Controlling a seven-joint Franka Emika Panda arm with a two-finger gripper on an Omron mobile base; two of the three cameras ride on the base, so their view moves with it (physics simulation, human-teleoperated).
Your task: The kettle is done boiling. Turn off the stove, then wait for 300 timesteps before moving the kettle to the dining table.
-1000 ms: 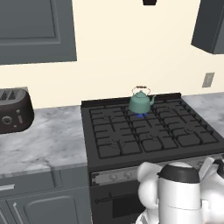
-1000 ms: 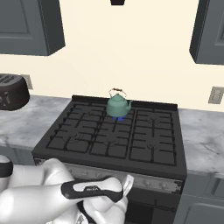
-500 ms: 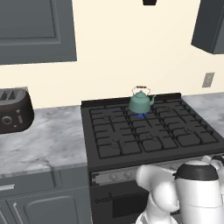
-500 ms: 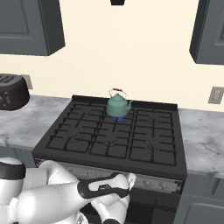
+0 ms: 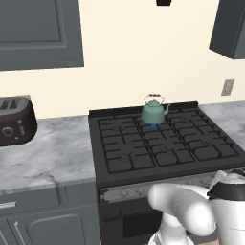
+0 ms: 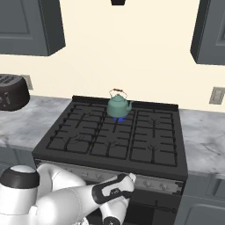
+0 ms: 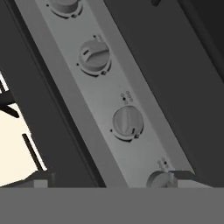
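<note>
Fingers (image 7: 105, 181) spread apart, low before stove (image 5: 158, 148) knob strip (image 7: 100, 87); kettle (image 5: 153, 111) beyond, on rear burner.

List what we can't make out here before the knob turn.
- Stove knob strip: the arm covers part of it in both base views.
- Flame under kettle: the kettle hides most of it; a blue glimmer shows.
</note>
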